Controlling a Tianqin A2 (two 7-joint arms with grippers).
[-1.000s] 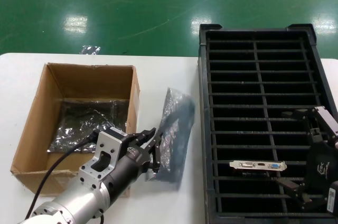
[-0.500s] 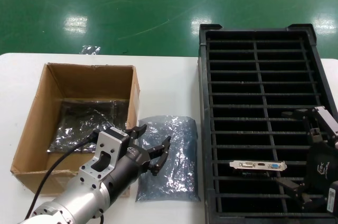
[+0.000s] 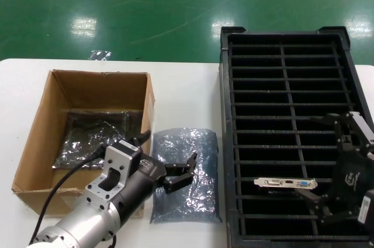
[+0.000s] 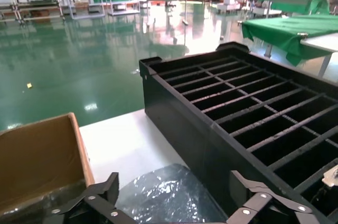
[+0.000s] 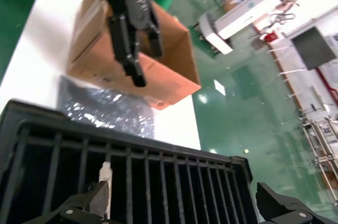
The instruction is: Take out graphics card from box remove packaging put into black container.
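Black metal fingers of the left gripper (image 3: 169,163) spread wide apart, gripping nothing, hovering just above the packaging (image 3: 186,172) at about 7 o'clock in the head view. Grey, crinkled, shiny bag lying flat and apparently empty on the white surface (image 3: 187,87), between the box (image 3: 41,137) at 9 o'clock and the black container (image 3: 228,143) at 3 o'clock. More crinkled foil at the bottom of the brown cardboard box.

Right gripper (image 3: 336,163) at 4 o'clock, fingers likewise apart and holding nothing, poised over the container just beside the graphics card (image 3: 286,183). Card standing on edge in a slot near the container's front, silver bracket with its blue port facing up.

Judging by looks: card light but stiff and fragile, best gripped by the metal bracket or the bare board edges, never by the components. Bag featherlight, limp and slippery, likely to slide or crumple; a pinch at an edge or corner probably surest.
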